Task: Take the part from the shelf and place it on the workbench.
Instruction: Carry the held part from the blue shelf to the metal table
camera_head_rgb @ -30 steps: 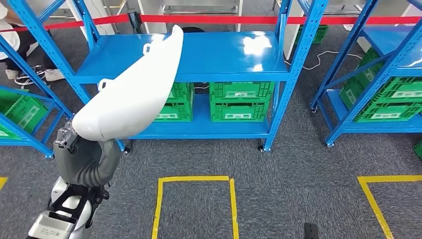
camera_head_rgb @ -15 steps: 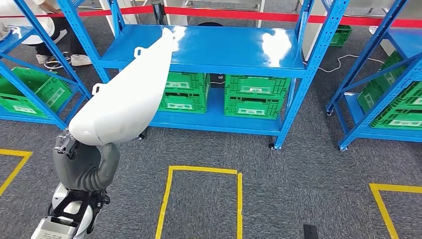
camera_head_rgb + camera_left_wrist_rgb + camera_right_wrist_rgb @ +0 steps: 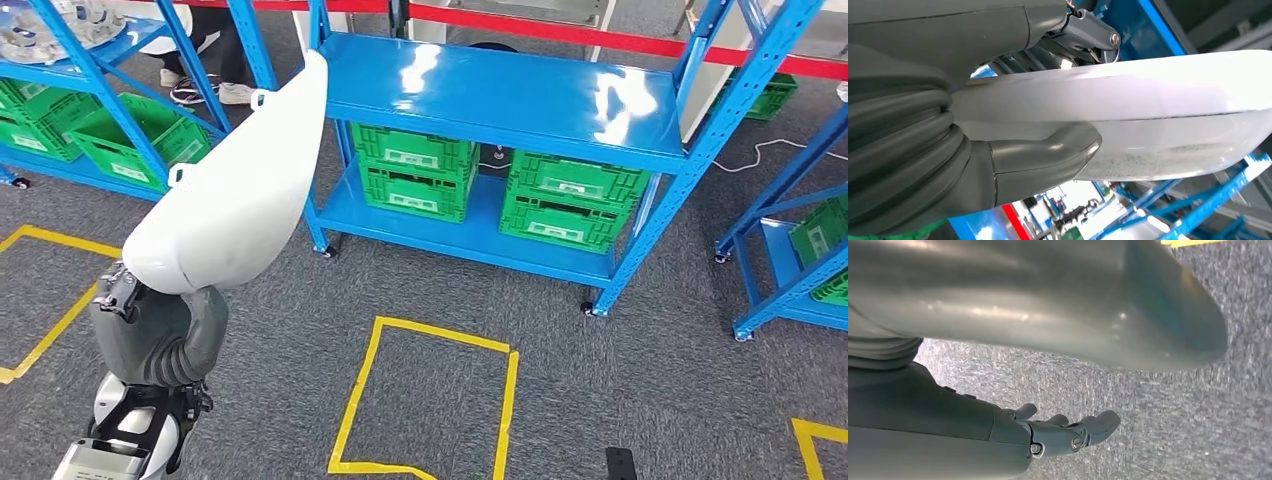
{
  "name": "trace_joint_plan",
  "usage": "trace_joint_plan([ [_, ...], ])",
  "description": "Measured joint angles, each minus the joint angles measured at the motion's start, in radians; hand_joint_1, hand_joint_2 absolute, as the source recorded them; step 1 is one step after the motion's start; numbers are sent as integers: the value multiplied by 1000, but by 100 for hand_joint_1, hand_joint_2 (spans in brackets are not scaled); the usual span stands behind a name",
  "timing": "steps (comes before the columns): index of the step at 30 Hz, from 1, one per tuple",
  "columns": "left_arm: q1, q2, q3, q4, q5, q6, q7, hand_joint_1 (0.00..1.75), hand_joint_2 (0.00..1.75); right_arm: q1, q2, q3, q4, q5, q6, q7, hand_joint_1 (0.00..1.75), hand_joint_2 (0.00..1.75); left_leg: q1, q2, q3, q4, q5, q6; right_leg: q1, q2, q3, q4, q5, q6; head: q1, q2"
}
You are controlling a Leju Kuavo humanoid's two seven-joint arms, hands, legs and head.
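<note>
Bright overhead light, glare on blue shelf [image 3: 520, 85], wrist views blurred

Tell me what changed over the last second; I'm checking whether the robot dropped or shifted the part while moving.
The whole head view has swung: the blue shelf and yellow floor marking now sit tilted and shifted, so the camera turned, not the things. The left hand still grips the white part, held the same way, thumb under its edge. The right hand hangs over the carpet.
</note>
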Motion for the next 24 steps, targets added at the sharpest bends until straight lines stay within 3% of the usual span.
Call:
trace_joint_plan([
  [1,4,2,2,-3,0,3,0,175,175,-1,0,2,0,5,4,3,0,0,2,-12,2,-4,5,6,-1,10,1,3,-4,7,1,0],
  [3,11,4,4,-12,-2,10,0,175,175,-1,0,6,0,16,10,7,0,0,8,-35,5,-12,16,19,-4,67,-20,59,-44,16,4,0],
  [5,20,5,6,-17,-8,17,0,175,175,3,-1,7,0,24,12,8,0,0,9,-58,-1,-12,22,26,-4,123,-79,188,-111,19,9,0],
  [6,27,6,6,-20,-12,19,0,175,175,6,-2,8,0,27,13,6,0,0,8,-73,-4,-10,23,27,-3,133,-108,247,-132,18,10,0],
  [7,35,7,6,-22,-16,21,0,175,175,9,-2,9,0,31,13,2,0,0,8,-89,-6,-8,23,27,-2,137,-125,279,-135,17,11,0],
  [8,42,9,6,-24,-18,23,0,175,175,11,-3,10,0,35,13,-2,0,0,8,-105,-8,-5,23,27,-2,140,-123,271,-118,15,11,0],
  [10,48,12,6,-28,-21,25,0,175,175,11,-3,14,0,43,14,-9,0,0,9,-136,-10,4,21,23,-4,159,-68,149,-48,10,12,0],
  [11,48,13,6,-30,-21,25,0,175,175,10,-3,16,0,46,13,-11,0,0,9,-150,-13,9,19,18,-4,182,-38,86,-23,10,12,0],
  [13,49,15,6,-32,-21,24,0,175,175,8,-3,21,0,48,13,-12,0,0,9,-172,-21,15,18,6,-4,213,-7,17,-5,5,13,0],
  [14,50,15,7,-33,-22,24,0,175,175,7,-3,23,0,49,12,-12,0,0,9,-183,-26,14,20,-1,-2,215,-7,16,-7,2,13,0],
  [16,53,19,10,-34,-30,24,0,175,175,5,-1,27,0,50,9,-12,0,0,10,-194,-34,14,22,-13,-4,190,-6,10,-3,-12,13,0],
  [18,55,23,14,-36,-45,24,0,175,175,5,0,29,0,51,2,-13,0,0,7,-147,-57,57,-7,-23,-7,163,-4,4,0,-25,7,0],
  [20,57,25,16,-36,-58,25,0,175,175,8,1,30,0,53,-7,-17,0,0,7,-79,-115,178,-73,-31,-4,134,-5,3,0,-32,0,0],
  [21,58,25,16,-36,-63,27,0,175,175,10,1,30,0,54,-9,-19,0,0,8,-63,-147,244,-102,-34,-3,117,-6,3,-1,-33,0,0],
  [22,60,25,16,-36,-66,29,0,175,175,12,1,30,0,56,-10,-22,0,0,10,-56,-167,287,-115,-36,-2,101,-7,3,-1,-34,0,0],
  [23,61,26,16,-35,-65,31,0,175,175,12,1,30,0,57,-11,-25,0,0,11,-53,-168,292,-108,-36,-2,85,-7,4,-2,-34,0,0],
  [24,62,28,16,-35,-61,33,0,175,175,12,1,31,0,58,-11,-29,0,0,12,-48,-146,256,-85,-35,-2,71,-6,4,-3,-33,0,0],
])
